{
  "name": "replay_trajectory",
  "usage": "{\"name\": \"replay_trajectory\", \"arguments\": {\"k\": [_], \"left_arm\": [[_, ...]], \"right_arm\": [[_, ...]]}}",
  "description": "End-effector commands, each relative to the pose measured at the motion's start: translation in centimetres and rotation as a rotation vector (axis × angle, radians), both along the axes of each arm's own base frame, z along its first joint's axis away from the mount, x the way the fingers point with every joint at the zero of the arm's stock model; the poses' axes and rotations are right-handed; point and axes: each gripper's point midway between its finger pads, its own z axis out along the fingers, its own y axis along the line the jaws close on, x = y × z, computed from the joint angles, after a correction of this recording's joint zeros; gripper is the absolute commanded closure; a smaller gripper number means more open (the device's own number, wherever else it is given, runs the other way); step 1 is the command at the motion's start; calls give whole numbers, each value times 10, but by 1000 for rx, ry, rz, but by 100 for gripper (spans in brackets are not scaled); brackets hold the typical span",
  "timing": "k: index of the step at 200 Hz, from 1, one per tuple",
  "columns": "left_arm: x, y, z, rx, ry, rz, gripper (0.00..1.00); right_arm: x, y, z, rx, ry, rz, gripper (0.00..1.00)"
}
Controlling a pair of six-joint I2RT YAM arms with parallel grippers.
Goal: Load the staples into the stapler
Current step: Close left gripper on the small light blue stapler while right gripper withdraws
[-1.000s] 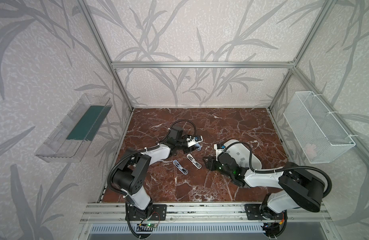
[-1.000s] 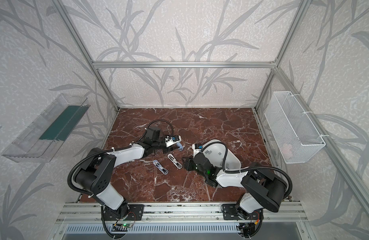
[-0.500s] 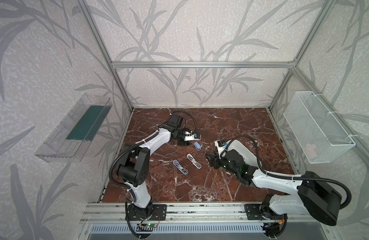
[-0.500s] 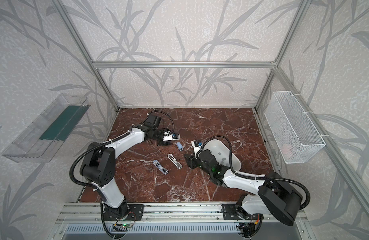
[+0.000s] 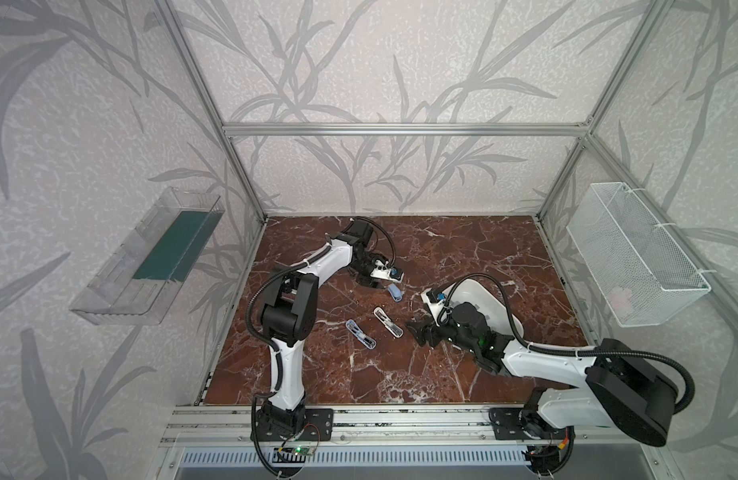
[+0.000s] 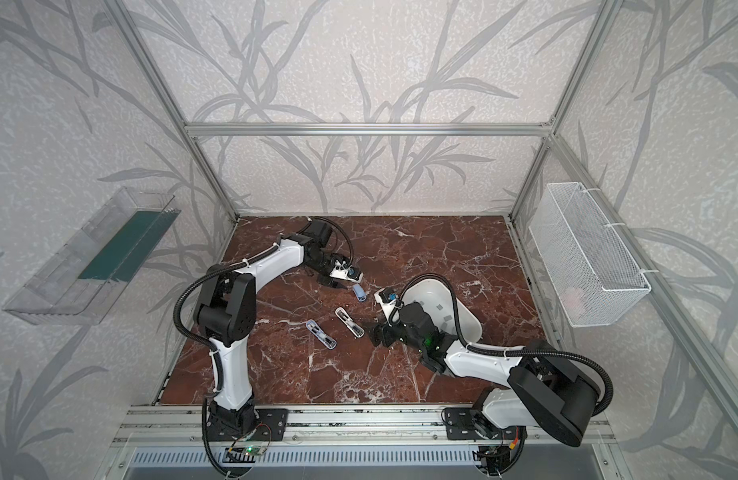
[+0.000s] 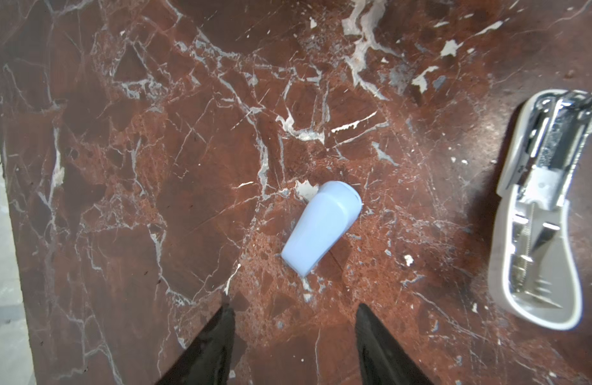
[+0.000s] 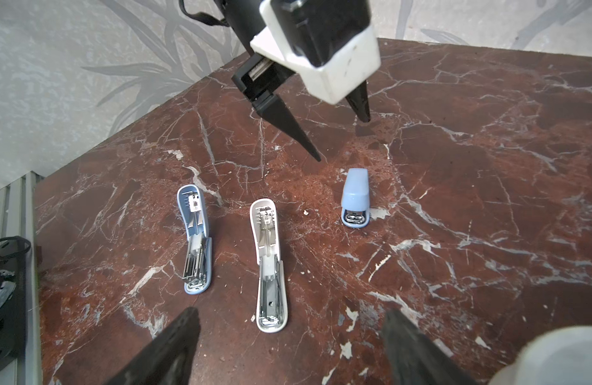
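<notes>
Right claw (image 8: 291, 316) hanging open, empty | staples (image 6: 440, 307) seemingly lying behind it, in dish (image 6: 479, 326) toward right edge of desk (image 6: 400, 249) | left claw (image 7: 294, 306) open, farther.

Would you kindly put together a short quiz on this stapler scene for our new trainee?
1. True or false: the left gripper grips the closed blue stapler.
2. How many staplers lie opened on the table?
3. Which lies closest to the right gripper? A) open white stapler B) open blue stapler C) closed blue stapler

Key: 1 false, its jaws stand open and the stapler lies free on the table; 2 two; 3 A.
</notes>
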Motion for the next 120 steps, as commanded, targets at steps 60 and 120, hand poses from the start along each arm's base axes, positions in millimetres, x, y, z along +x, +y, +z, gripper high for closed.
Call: {"name": "replay_trajectory", "arguments": {"k": [60, 120], "left_arm": [[-21, -16, -9, 11, 72, -203, 34], [-28, -20, -26, 59, 95, -255, 35]], "right_arm": [[20, -39, 1, 37, -40, -127, 13], [21, -41, -2, 45, -35, -126, 13]]}}
